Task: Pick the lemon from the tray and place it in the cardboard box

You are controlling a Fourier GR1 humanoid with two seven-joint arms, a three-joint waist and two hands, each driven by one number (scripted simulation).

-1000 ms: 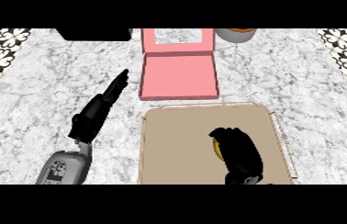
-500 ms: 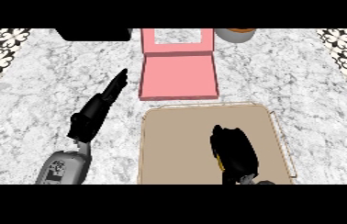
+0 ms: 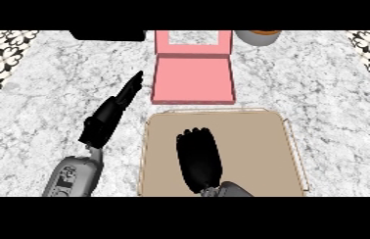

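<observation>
Now the right hand (image 3: 198, 159) lies farther left over the tan tray (image 3: 271, 135) than a second ago, and the yellow sliver of lemon that showed beside it then is gone from sight, which suggests the hand has covered the fruit or closed on it. Its fingers point toward the pink cardboard box (image 3: 194, 79) beyond the tray, but whether they curl round the lemon cannot be told. The left hand (image 3: 112, 113) is held above the counter (image 3: 43, 96), fingers straight.
</observation>
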